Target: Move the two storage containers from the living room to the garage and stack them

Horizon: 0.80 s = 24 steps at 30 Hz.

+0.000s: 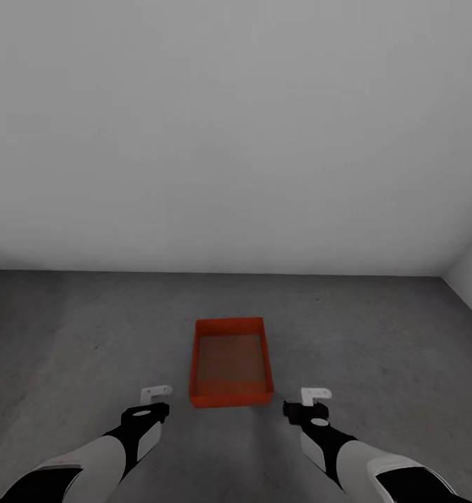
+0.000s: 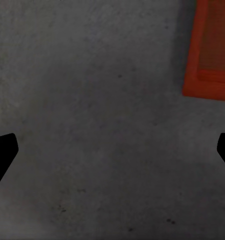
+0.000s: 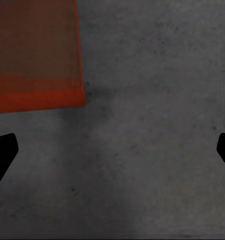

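An orange-red open-top storage container (image 1: pixel 231 361) rests on the dark grey concrete floor (image 1: pixel 82 335) of the garage, straight ahead of me. From here I cannot tell whether it is one bin or two nested. My left gripper (image 1: pixel 156 399) hovers open just off its near left corner, with nothing between the fingers. My right gripper (image 1: pixel 307 402) hovers open off its near right corner, also empty. The left wrist view shows the bin's corner (image 2: pixel 211 50) beyond the spread fingers (image 2: pixel 3 152). The bin's corner (image 3: pixel 35 55) also appears in the right wrist view, beyond that gripper's fingers (image 3: pixel 2 152).
A plain pale grey wall (image 1: pixel 236 140) rises behind the container. A second wall (image 1: pixel 471 279) meets it at the far right corner. Bare concrete stretches to both sides of the bin and under my arms.
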### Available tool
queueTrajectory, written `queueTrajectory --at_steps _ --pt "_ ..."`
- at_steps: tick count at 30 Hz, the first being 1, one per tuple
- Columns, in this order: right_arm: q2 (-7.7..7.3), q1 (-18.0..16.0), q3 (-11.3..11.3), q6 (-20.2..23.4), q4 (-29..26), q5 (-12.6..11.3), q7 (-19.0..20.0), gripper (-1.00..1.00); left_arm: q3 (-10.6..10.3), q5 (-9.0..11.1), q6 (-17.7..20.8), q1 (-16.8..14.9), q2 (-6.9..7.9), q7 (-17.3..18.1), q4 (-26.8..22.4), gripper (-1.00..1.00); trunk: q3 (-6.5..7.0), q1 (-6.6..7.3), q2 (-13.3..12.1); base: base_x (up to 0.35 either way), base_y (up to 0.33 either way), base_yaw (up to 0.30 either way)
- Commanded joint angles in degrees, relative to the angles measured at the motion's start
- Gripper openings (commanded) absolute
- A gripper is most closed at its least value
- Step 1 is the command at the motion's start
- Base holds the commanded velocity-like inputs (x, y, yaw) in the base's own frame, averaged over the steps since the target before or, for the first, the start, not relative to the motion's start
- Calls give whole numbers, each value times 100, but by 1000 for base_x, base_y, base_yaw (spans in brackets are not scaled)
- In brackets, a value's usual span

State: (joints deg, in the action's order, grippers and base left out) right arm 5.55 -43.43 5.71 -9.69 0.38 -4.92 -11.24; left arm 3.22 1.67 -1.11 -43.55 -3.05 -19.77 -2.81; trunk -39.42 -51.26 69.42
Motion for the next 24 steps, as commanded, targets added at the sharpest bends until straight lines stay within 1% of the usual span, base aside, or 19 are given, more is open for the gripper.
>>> queueTrajectory --at_steps 1,5,6,8,9,11,12,13,15,16,17,18,20,21,22,23,24 --pt "-65 7 61 -12 59 -43 -10 100 29 18 -12 0 -2 -10 -1 100 -4 0 3 0 0 0" --pt "-136 17 69 -16 106 -47 -2 100 29 18 -12 -1 -1 -10 -1 100 -4 0 3 0 0 0" --pt "-167 18 63 12 136 -89 11 100 29 18 -12 -1 -1 -10 -1 100 -4 0 3 0 0 0" --pt "-248 37 62 22 145 -97 5 100 32 25 -7 0 7 -10 4 100 -4 0 3 0 0 0" --pt "-300 148 62 24 147 -97 4 100 34 38 2 -2 23 -10 12 100 -4 0 3 0 0 0" --pt "-331 385 62 19 147 -97 -10 100 32 45 27 -3 69 -10 73 100 -4 0 3 0 0 0" --pt "-349 693 61 14 147 -95 -20 100 31 49 51 10 185 -11 175 100 -4 0 3 0 0 0" --pt "-353 799 60 15 147 -94 -21 100 30 50 61 18 245 -12 198 100 -4 0 3 0 0 0" --pt "-365 1182 56 18 147 -87 -26 100 35 57 95 48 579 5 252 100 -4 0 3 0 0 0" --pt "-368 1264 55 19 147 -87 -25 100 35 58 100 54 663 21 259 100 -4 0 3 0 0 0" --pt "-382 1408 58 21 147 -86 -11 100 36 61 107 64 795 78 270 100 -4 0 3 0 0 0" --pt "-399 1475 59 21 147 -85 -4 100 37 63 110 68 845 118 274 100 -4 0 3 0 0 0" --pt "-465 1717 61 19 148 -82 16 100 37 67 118 128 967 333 283 100 -4 0 3 0 0 0" --pt "-476 1775 61 18 147 -81 21 100 38 68 120 175 984 394 284 100 -4 0 3 0 0 0" --pt "-482 1885 61 19 150 -81 29 100 38 69 122 330 1012 524 286 100 -4 0 3 0 0 0" --pt "-462 2020 62 19 153 -80 8 100 38 68 114 666 1033 732 288 100 -4 0 3 0 0 0" --pt "-449 2105 62 23 154 -78 -7 100 38 65 91 935 1033 885 288 100 -4 0 3 0 0 0"
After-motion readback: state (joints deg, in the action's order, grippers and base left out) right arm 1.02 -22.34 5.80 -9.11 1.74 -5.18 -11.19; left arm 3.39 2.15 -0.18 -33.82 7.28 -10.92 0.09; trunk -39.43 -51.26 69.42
